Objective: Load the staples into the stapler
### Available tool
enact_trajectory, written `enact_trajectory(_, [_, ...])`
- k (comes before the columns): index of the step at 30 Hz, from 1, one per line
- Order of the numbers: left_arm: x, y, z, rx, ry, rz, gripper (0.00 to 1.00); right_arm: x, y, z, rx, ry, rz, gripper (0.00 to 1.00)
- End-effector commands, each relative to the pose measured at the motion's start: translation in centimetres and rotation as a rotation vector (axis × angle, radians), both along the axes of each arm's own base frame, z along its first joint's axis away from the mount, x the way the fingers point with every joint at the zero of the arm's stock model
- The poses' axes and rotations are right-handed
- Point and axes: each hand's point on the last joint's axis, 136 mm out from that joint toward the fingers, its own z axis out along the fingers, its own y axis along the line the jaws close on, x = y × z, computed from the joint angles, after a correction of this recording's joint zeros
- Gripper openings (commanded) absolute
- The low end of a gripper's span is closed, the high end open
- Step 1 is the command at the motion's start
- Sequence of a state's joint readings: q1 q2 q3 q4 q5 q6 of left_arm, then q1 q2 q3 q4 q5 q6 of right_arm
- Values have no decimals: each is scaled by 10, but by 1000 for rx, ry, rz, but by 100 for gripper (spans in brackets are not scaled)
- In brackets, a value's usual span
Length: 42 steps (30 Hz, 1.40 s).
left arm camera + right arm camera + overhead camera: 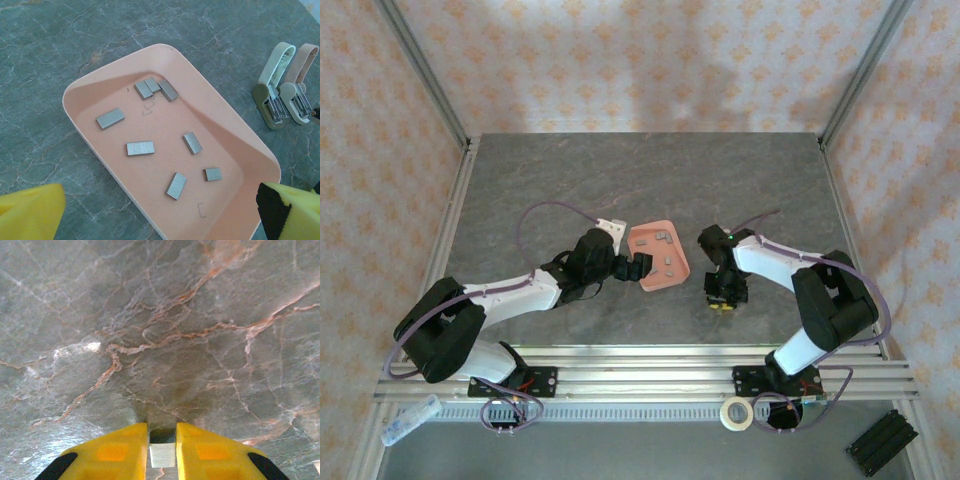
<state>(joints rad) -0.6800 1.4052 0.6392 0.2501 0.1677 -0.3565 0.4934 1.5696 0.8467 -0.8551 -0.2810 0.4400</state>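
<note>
Marble table (pixel 50 50): pink tray (pixel 80 95), scattered grey staples (pixel 140 148); two pale staplers (pixel 270 95) splayed open.

I see the tray (pixel 678 270) at the middle of the table (pixel 570 170), between the two arms. The staples (pixel 140 148) lie scattered in it. Two staplers lie on the table just right of the tray. The left gripper (pixel 638 268) is at the tray's left edge. The right gripper (pixel 162 440) is right of the tray and nearer, with a strip (pixel 162 456) between its fingers.

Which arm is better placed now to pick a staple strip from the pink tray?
Left. The left fingers are open over the tray of staples; the right fingers pinch a small pale piece elsewhere.
</note>
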Motion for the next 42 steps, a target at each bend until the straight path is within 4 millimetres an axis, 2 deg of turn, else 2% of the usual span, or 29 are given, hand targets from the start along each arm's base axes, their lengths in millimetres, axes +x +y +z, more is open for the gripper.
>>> enact_trajectory(1, [4, 4, 15, 10, -47, 13, 98, 4, -4, -4, -24, -4, 11, 22])
enact_trajectory(7, [4, 5, 16, 12, -48, 15, 98, -3, -6, -9, -31, 29, 9, 22])
enact_trajectory(28, [3, 6, 17, 8, -51, 16, 98, -11, -11, -2, -43, 43, 18, 28])
enact_trajectory(35, [3, 5, 18, 6, -53, 15, 98, -11, -12, -4, -42, 37, 9, 23])
enact_trajectory(42, [4, 5, 18, 6, -56, 16, 98, -4, -12, 2, -34, -27, -11, 19])
